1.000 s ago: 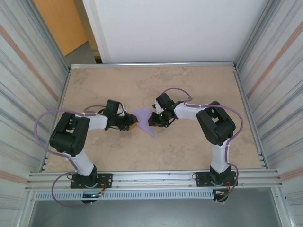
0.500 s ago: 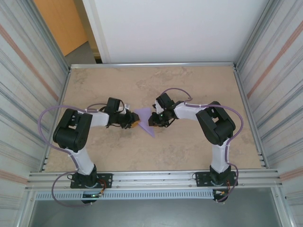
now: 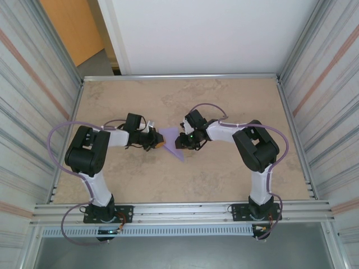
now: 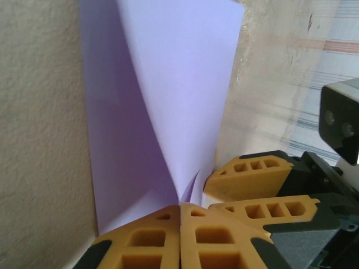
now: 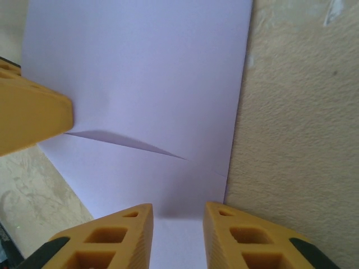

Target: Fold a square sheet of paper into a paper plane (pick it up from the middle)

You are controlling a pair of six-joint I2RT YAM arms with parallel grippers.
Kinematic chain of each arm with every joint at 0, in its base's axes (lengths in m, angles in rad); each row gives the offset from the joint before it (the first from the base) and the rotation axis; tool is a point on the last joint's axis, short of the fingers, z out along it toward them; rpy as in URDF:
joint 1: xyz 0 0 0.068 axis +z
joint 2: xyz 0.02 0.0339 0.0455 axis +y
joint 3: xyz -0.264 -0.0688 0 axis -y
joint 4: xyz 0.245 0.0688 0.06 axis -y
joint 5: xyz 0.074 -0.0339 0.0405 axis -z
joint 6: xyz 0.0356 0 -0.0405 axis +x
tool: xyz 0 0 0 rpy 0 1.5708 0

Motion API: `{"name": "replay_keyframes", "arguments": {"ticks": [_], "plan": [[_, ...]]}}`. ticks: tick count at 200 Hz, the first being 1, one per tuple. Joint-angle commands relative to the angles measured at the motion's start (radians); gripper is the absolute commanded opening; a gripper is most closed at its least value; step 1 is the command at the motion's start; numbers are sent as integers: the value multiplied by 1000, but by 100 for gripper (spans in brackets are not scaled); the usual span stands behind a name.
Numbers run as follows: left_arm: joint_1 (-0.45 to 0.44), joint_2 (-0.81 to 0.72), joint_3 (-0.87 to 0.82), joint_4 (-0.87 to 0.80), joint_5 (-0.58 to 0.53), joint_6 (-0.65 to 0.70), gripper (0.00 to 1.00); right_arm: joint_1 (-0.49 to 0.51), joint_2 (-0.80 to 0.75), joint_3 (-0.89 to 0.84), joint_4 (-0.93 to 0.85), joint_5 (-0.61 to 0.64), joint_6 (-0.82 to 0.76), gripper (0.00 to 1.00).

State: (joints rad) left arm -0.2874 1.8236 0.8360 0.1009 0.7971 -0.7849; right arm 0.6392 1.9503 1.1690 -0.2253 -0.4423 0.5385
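Note:
The lilac sheet of paper [image 3: 171,139] lies mid-table, folded to a pointed triangle between both grippers. My left gripper [image 3: 158,144] meets its left edge. In the left wrist view its yellow fingers press together, and a raised fold of the paper [image 4: 168,84] runs into their tips [image 4: 180,210]. My right gripper [image 3: 180,141] is at the paper's right side. In the right wrist view it [image 5: 177,224] stands open over the flat paper [image 5: 146,73], a creased flap ahead of it. The right gripper's fingers [image 4: 249,176] show beside the left ones.
The beige table [image 3: 224,174] is boxed in by striped walls [image 3: 33,101] at both sides and a white panel [image 3: 207,33] at the back. An aluminium rail [image 3: 179,212] carrying both arm bases runs along the near edge.
My left gripper has shut on the paper's left fold and its arm has shifted slightly. My right gripper has opened a little. The paper has stayed in place.

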Motion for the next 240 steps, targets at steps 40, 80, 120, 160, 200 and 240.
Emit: {"name": "replay_keyframes", "arguments": {"ticks": [40,80,120,160,200,240], "plan": [[-39,-60,44,-86,-43,-69,5,40,-169,-41,10,267,-228,42],[-53,-72,96,-176,-98,-114,5,158,-208,-94,35,439,-316,43],[-67,-57,136,-238,-119,-124,5,257,-171,-106,80,513,-315,44],[-69,-50,144,-243,-120,-138,5,284,-118,-91,90,575,-319,41],[-70,-53,146,-250,-123,-140,5,284,-104,-93,98,599,-334,38],[-69,-51,149,-255,-119,-143,5,286,-88,-92,104,608,-344,37]]}}
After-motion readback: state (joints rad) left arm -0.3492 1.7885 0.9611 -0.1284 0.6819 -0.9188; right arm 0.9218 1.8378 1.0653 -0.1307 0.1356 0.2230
